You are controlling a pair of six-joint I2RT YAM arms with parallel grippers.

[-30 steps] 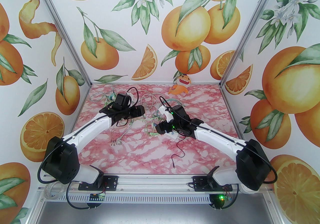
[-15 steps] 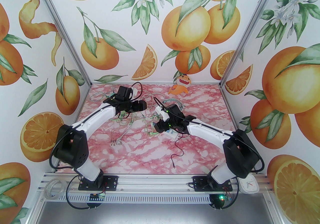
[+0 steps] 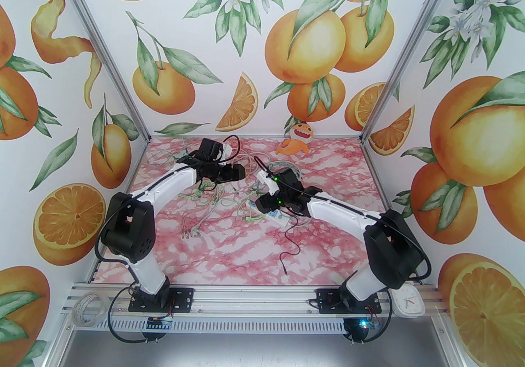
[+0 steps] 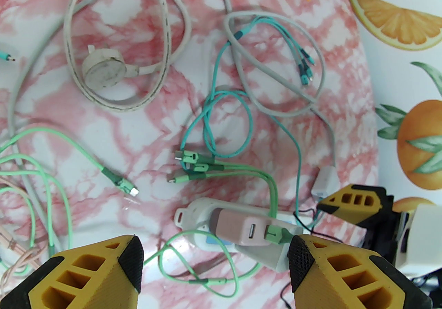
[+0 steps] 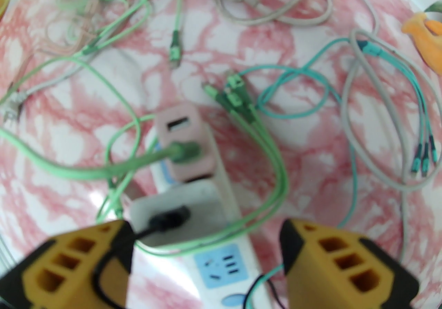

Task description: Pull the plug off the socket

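Standing open, right pincer (image 5: 207,235) around white plug (image 5: 186,204) on socket strip (image 5: 221,266), left pincer (image 4: 215,249) open, facing pink plug (image 4: 238,230).

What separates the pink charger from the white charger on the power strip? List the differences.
Colour: the pink charger is pink, the white charger white.
Cable: a green cable plugs into the pink charger, a black cable into the white charger.
Ports: the pink charger shows a second, empty USB port; none is discernible on the white charger.
Both sit side by side, plugged into the white power strip.
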